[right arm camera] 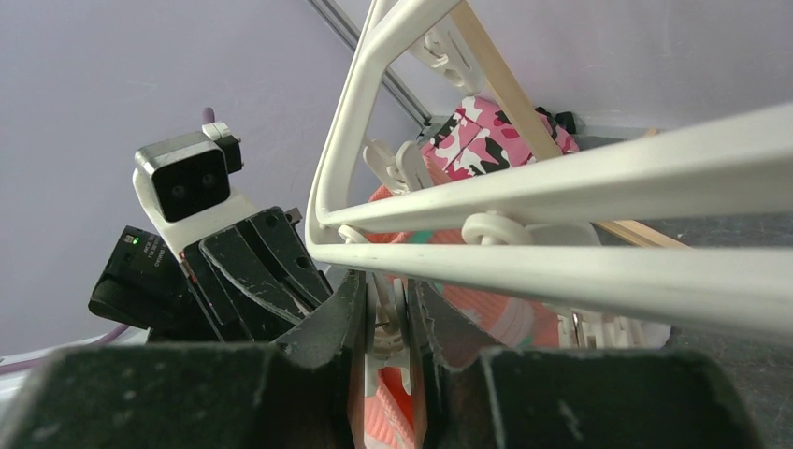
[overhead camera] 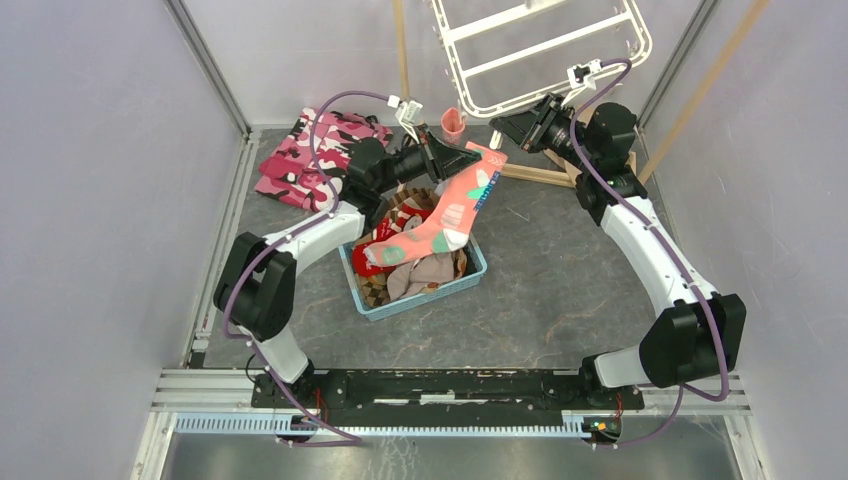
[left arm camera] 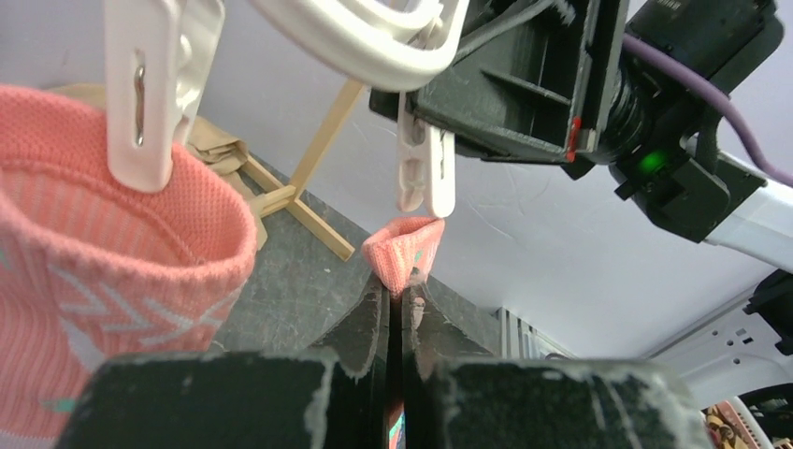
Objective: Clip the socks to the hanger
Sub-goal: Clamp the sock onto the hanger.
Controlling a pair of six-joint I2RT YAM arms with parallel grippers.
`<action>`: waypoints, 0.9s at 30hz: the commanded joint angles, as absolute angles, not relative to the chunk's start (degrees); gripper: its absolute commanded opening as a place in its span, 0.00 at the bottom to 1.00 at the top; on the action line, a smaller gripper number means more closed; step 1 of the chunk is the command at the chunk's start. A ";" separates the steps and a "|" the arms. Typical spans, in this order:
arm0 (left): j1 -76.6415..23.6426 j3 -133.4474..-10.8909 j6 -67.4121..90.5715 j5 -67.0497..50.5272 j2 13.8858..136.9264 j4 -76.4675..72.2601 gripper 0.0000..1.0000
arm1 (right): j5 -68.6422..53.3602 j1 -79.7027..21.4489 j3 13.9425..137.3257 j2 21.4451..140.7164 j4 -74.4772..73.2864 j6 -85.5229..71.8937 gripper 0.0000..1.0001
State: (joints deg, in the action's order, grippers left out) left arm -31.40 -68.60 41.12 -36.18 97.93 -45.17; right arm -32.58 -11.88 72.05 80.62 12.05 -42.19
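Salmon-pink sock (overhead camera: pixel 455 215) with teal and white patches hangs in the air above the blue basket (overhead camera: pixel 440 292). Its cuff is pinched at the top and its foot drops toward the basket. The left tool (left arm camera: pixel 404 295) is closed tight on a small fold of this cuff, with the two fingers pressed together and only fabric between them.

The left arm has its elbow pushed out to the left side. The forearm goes forward and to the right, so the tool points to the right, toward the lower rim of the white hanger (right arm camera: pixel 655 168). The right arm has its elbow far out to the right and its forearm goes forward and to the left. Its wrist is bent, so the right tool (right arm camera: pixel 385 313) points left and faces the other tool from near.

The right tool stands only a little apart, with a white clip peg (left arm camera: pixel 425 164) of the hanger held between its fingers. The tip of this peg is just above the pinched fold of the cuff. I cannot tell if it touches the fabric.

Another peg (left arm camera: pixel 145 94) on the rim is already clipped on the cuff of a second salmon-pink sock (left arm camera: pixel 112 271). More socks lie in the basket, among them a red one (overhead camera: pixel 375 255). The basket stands on the grey worktop (overhead camera: pixel 560 290). A pink camouflage garment (overhead camera: pixel 300 165) lies at the back left.
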 commanded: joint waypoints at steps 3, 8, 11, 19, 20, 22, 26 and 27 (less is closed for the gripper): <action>-31.82 -71.97 45.97 -34.87 99.41 -51.24 0.02 | -34.45 -12.28 70.89 79.45 10.85 -42.83 0.00; -31.82 -72.66 46.88 -34.59 99.97 -51.39 0.02 | -34.52 -12.32 70.92 79.50 10.98 -42.88 0.00; -31.87 -72.92 47.46 -34.15 100.15 -51.38 0.02 | -34.57 -12.45 70.93 79.61 10.97 -42.82 0.00; -31.82 -74.42 50.78 -34.01 101.07 -51.75 0.02 | -34.60 -12.49 71.10 79.74 10.87 -42.78 0.00; -31.82 -74.37 51.13 -33.90 101.12 -51.94 0.02 | -34.58 -12.53 71.16 79.72 10.90 -42.79 0.00; -31.82 -74.54 52.27 -33.88 101.24 -52.96 0.02 | -34.56 -12.55 71.18 79.72 10.73 -42.70 0.00; -31.83 -75.48 55.21 -34.28 101.75 -54.13 0.02 | -34.62 -12.49 71.10 79.68 10.63 -42.46 0.00; -31.82 -75.76 55.89 -34.57 101.92 -54.18 0.02 | -34.63 -12.49 71.19 79.63 10.59 -42.54 0.00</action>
